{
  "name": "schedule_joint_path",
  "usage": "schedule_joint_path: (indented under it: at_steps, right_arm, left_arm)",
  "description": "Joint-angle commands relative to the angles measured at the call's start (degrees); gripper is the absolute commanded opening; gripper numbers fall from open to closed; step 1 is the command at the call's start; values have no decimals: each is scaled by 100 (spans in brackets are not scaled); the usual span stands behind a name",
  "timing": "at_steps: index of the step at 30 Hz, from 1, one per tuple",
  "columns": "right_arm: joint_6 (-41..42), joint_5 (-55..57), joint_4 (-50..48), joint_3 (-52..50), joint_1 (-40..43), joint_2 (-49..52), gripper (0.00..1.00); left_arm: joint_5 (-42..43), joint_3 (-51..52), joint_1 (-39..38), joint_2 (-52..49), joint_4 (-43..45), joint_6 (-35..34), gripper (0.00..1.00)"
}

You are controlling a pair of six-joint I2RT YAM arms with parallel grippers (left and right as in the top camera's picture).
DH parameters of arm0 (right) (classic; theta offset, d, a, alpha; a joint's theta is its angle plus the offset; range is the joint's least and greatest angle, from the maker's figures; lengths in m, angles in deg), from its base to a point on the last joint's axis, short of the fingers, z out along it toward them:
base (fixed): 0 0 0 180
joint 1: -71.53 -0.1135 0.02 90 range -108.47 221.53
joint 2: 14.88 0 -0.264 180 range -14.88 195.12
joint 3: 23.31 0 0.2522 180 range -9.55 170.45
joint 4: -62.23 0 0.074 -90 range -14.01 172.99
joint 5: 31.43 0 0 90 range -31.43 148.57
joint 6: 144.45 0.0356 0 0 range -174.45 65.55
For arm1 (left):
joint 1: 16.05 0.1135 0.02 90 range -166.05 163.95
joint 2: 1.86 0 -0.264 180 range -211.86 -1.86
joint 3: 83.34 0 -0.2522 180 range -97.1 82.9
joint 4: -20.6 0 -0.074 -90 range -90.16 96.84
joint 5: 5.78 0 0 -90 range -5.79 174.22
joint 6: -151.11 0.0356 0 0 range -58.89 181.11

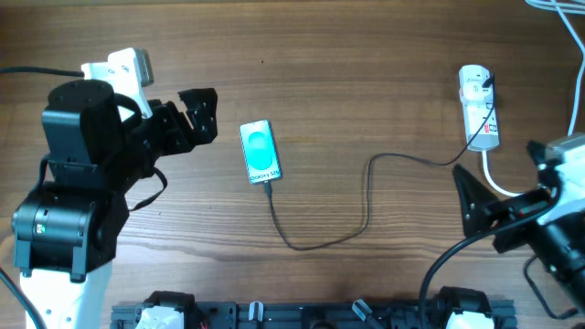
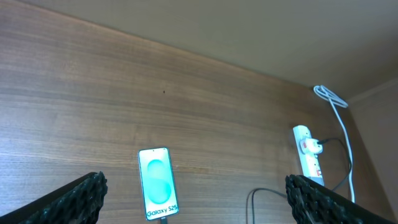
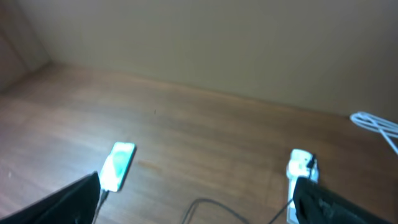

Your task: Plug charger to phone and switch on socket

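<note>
The phone lies flat on the wooden table, teal screen up, with "Galaxy S25" text. It also shows in the left wrist view and the right wrist view. The thin black charger cable runs from the phone's near end, loops right and reaches the white socket strip, where it is plugged in. The socket also shows in the left wrist view and the right wrist view. My left gripper is open and empty, left of the phone. My right gripper is open and empty, in front of the socket.
A white lead runs from the socket toward my right arm. A thicker white cable loops at the far right edge of the table, also in the left wrist view. A white mount sits on my left arm.
</note>
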Motion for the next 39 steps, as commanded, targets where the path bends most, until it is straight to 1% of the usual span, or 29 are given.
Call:
schedule_joint_path:
  at_steps: [1, 4, 6, 9, 14, 18, 21, 30, 32, 39]
  right_arm:
    - [-50, 579, -1014, -1233, -328, -439, 100]
    - [-42, 584, -2343, -2747, -337, -994, 100]
    - [109, 584, -3373, -3895, -337, -1515, 99]
    - [286, 584, -4546, -5351, -358, -2308, 100]
    - [402, 599, -5480, -6992, -358, -3289, 100]
    - [400, 584, -5685, -7683, -358, -3773, 100]
    - [415, 579, -5687, -8000, -358, -4000, 100]
    - [546, 584, -5788, -8076, -358, -4172, 100]
    - [546, 586, -6413, -8321, -358, -4172, 100]
    - [533, 586, -6384, -8321, -358, -4168, 100]
  left_arm:
    - [-52, -11, 37, -2, 15, 9, 100]
    - [-52, -11, 35, -2, 15, 9, 100]
    - [-52, -11, 37, -2, 15, 9, 100]
    - [-52, -11, 37, -2, 15, 9, 100]
    - [-52, -11, 35, -2, 15, 9, 100]
    - [-52, -11, 37, -2, 15, 9, 100]
    - [-52, -11, 37, -2, 15, 9, 100]
    - [-52, -11, 35, -2, 15, 9, 100]
    - [-52, -11, 37, -2, 15, 9, 100]
    - [-52, -11, 37, -2, 15, 9, 100]
